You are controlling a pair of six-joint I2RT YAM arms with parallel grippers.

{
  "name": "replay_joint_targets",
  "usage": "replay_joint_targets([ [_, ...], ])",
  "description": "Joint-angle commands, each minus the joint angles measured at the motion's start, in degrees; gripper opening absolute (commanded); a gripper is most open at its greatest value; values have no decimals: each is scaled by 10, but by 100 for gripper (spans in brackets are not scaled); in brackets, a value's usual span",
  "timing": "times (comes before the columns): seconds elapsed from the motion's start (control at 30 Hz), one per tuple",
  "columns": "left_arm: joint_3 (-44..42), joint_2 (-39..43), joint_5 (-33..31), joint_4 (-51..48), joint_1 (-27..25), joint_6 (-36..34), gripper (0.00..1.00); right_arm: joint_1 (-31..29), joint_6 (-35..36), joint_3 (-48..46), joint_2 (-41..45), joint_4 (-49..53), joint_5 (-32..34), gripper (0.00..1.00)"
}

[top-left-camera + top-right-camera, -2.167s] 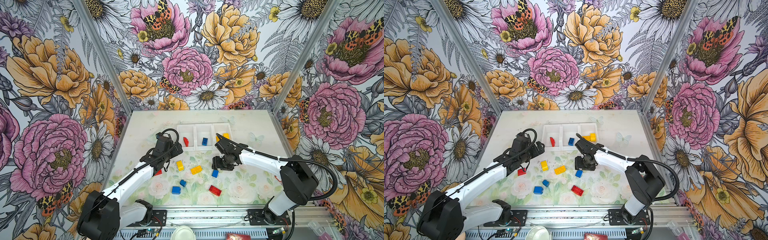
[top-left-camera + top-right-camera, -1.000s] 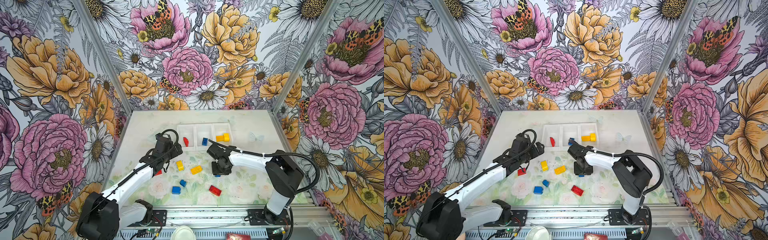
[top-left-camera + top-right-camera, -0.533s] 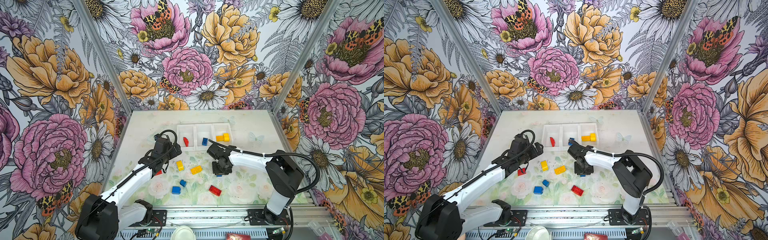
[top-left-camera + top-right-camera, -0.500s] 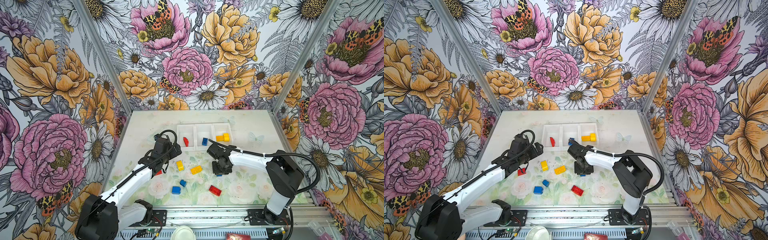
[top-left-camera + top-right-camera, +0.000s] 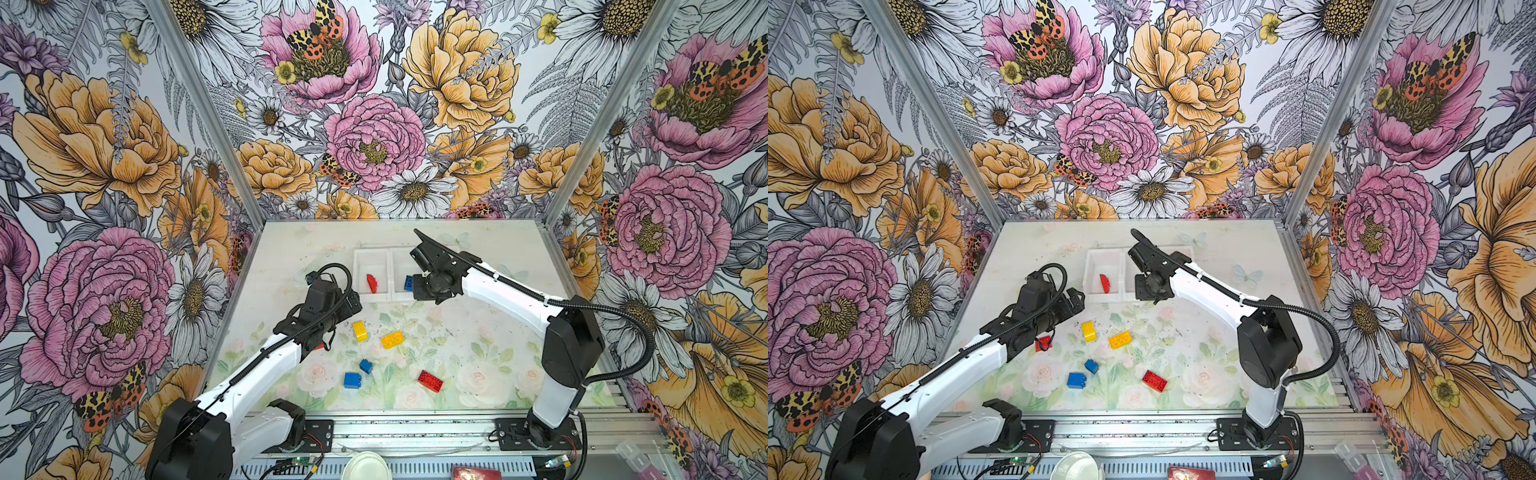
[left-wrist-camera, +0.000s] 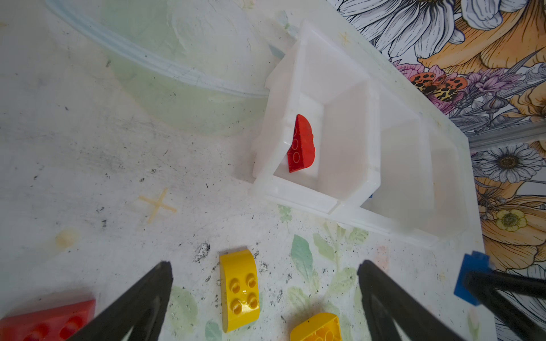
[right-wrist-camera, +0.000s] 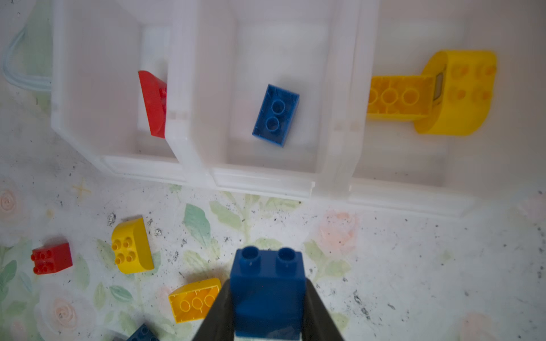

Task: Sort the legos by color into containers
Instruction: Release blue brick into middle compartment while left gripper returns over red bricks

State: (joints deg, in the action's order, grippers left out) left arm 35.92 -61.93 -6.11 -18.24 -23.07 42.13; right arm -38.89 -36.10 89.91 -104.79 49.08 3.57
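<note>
Under left arm (image 5: 266,363), red brick (image 5: 319,346) lies half-hidden

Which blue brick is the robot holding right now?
The blue brick in the right gripper; one other lies in the middle bin, two sit loose on the table.

**Twin white-and-black arms on a silver rail**

The left arm (image 5: 266,365) and right arm (image 5: 507,295) share one build: glossy white link shells and chunky matte-black joint housings. Each has a flat black base plate (image 5: 318,432) set on a ribbed aluminium rail (image 5: 415,432). A black corrugated cable hose (image 5: 651,345) loops along each arm. The fingers (image 6: 139,307) are black and tapering.
</note>
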Motion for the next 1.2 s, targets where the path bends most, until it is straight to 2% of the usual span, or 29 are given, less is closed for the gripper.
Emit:
replay_joint_targets([
  [0.0, -9, 11, 1, -4, 4, 9, 99, 15, 45, 72, -53, 5, 24, 24],
  [0.27, -12, 22, -2, -15, 3, 10, 99, 48, 70, 222, -168, 8, 21, 24],
  [0.5, -20, 31, -5, -24, 2, 14, 99, 58, 79, 297, -239, 18, 6, 24],
  [0.77, -24, 50, -19, -48, 3, 14, 99, 61, 81, 321, -273, 22, 1, 27],
  [1.17, -23, 70, -37, -91, 9, 31, 99, 61, 85, 326, -280, 22, -2, 43],
])
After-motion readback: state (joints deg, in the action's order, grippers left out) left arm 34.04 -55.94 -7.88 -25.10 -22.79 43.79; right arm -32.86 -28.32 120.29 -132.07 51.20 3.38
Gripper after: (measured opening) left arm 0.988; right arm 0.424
